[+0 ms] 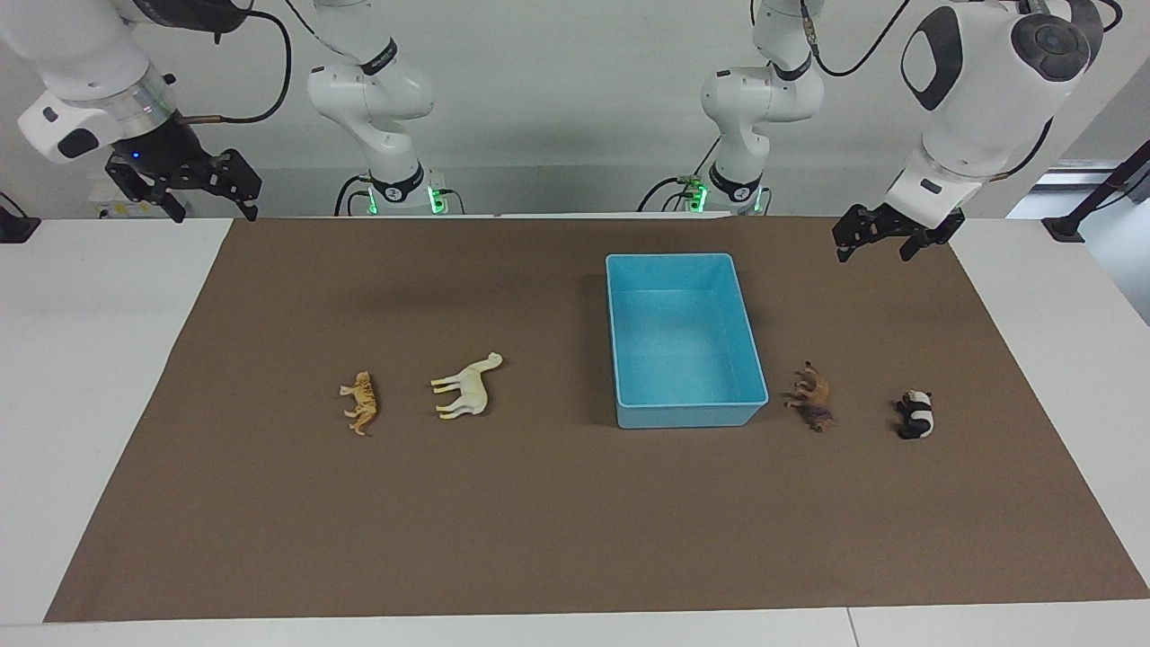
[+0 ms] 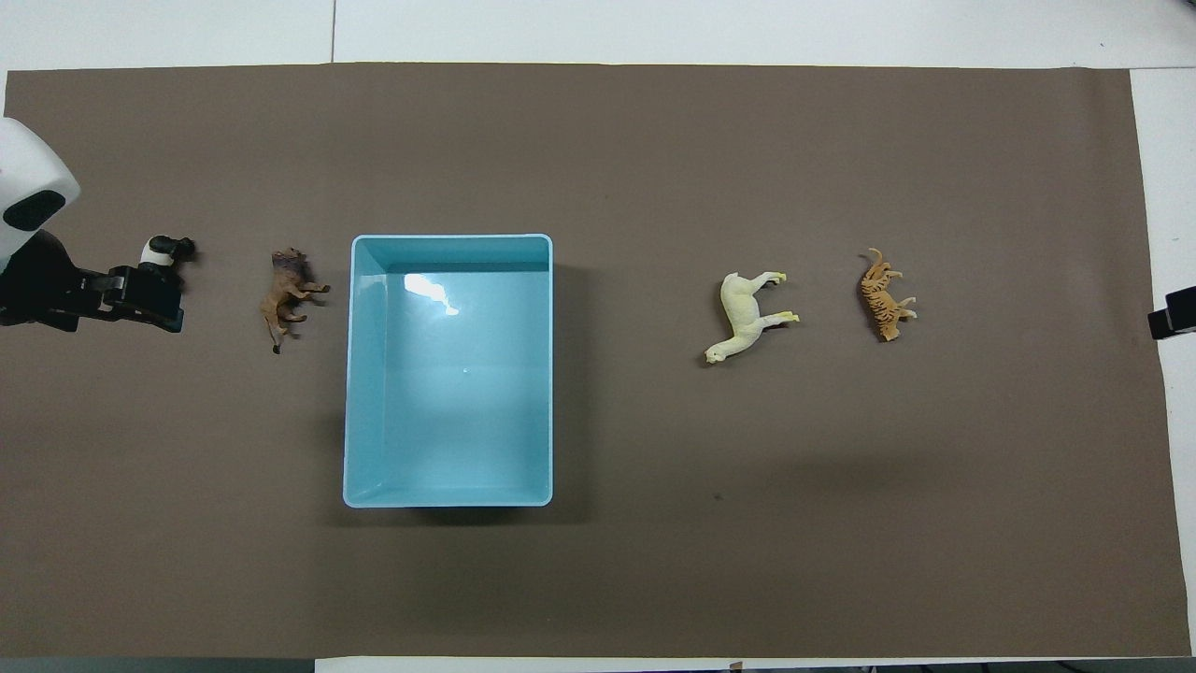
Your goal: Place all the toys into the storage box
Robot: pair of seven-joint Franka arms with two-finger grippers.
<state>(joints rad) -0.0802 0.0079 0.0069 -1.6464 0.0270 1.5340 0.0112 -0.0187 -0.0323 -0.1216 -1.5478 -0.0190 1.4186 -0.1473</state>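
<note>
White tabletop (image 1: 108, 377) carries one brown mat (image 1: 539, 521), and all task items rest on that mat.

One light blue box (image 1: 685, 415) sits on the mat toward the left arm's end of centre. Its long sides run away from the robots. Its interior holds no figurine.

Four toys lie on their sides outside the box, in a rough row across the table, level with the box's end farthest from the robots.
- One lion (image 1: 813, 398): just beside the box, toward the left arm's end, not touching it.
- One panda (image 1: 916, 414): farther toward the left arm's end, apart from the lion.
- One giraffe (image 1: 467, 386): beside the box toward the right arm's end, well apart from it.
- One tiger (image 1: 361, 402): near the giraffe, farther toward the right arm's end.

Two grippers are present, both raised and empty.
- Left gripper (image 1: 876, 241): hangs over the mat at the left arm's end. Fingers spread apart. In the overhead view it partly covers the panda without touching it.
- Right gripper (image 1: 208, 207): hangs by the middle of the mat's edge at the right arm's end. Fingers spread apart.
</note>
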